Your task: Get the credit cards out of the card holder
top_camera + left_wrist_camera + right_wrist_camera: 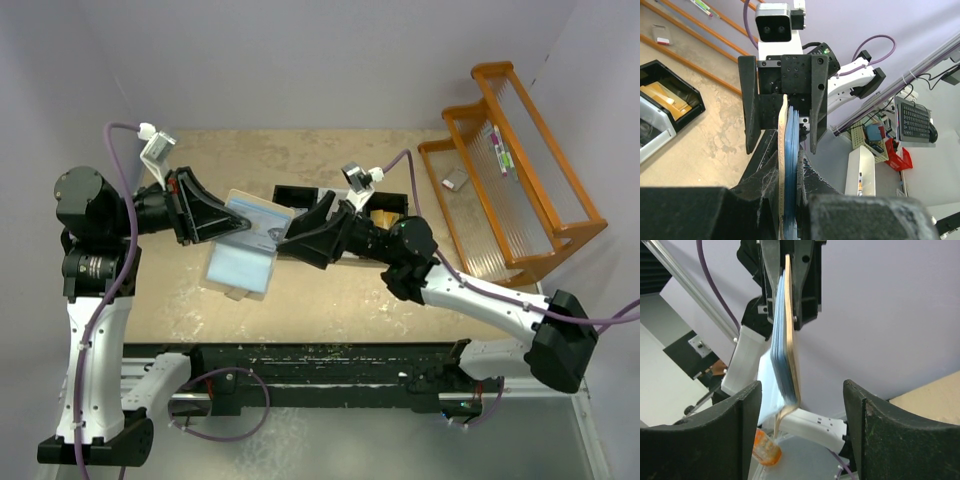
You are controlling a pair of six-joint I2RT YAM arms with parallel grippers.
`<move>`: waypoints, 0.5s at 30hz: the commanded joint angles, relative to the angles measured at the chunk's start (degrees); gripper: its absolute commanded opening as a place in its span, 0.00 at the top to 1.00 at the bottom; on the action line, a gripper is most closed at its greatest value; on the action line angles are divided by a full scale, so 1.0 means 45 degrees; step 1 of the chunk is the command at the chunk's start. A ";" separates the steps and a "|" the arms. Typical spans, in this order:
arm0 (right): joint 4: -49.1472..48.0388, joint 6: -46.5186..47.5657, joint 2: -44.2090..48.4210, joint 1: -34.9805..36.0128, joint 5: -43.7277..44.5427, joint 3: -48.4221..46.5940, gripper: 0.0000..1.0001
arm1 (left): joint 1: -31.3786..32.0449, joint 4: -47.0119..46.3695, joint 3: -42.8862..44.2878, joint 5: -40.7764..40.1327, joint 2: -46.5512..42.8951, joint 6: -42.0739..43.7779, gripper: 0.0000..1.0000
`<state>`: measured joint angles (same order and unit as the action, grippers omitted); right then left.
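While L fingers [763,184] clamp card holder [789,340], R fingers [730,435] flank it.

The tan, scuffed table [330,300] carries a black compartment tray [298,193] toward twelve o'clock and an orange tiered rack [495,72] at its two o'clock edge.

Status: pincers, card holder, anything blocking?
Left pincer shut on tan-and-pale-blue folding card holder, held aloft, flap hanging open. Right pincer open, straddling its edge. Nothing blocking visible.
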<state>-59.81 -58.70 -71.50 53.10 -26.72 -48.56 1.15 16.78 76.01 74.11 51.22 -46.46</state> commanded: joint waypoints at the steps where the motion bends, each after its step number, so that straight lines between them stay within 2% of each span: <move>1: -0.1121 -0.0457 -0.0564 0.0150 -0.0344 -0.1313 0.36 | -0.0018 -0.0530 -0.0109 -0.0212 -0.0217 -0.0020 1.00; 4: -0.1009 -0.0457 -0.0724 0.0171 -0.0398 -0.1549 0.55 | -0.0021 -0.0305 -0.0275 -0.0199 -0.0272 0.0276 1.00; 5: -0.0881 -0.0424 -0.0731 0.0172 -0.0435 -0.1600 0.67 | -0.0021 -0.0170 -0.0321 -0.0198 -0.0282 0.0428 1.00; 6: -0.0533 -0.0373 -0.0704 0.0172 -0.0474 -0.1713 0.87 | -0.0026 -0.0009 -0.0369 -0.0198 -0.0276 0.0637 0.99; 7: 0.0062 -0.0315 -0.0652 0.0170 -0.0506 -0.1828 1.00 | -0.0021 0.0192 -0.0411 -0.0191 -0.0280 0.0898 0.96; 11: 0.3668 0.0958 -0.0387 0.0094 -0.1901 -0.2868 1.00 | -0.0018 0.1928 -0.0336 0.0167 -0.0060 0.2782 0.59; 15: 1.0987 0.5158 -0.1098 0.0074 -0.3581 -0.5640 1.00 | -0.0018 0.6063 0.0934 0.0138 0.0491 0.7442 0.38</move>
<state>-38.57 -52.36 -75.16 53.30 -34.30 -61.73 0.91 27.68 74.91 73.87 51.55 -33.34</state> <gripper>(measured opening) 0.053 0.563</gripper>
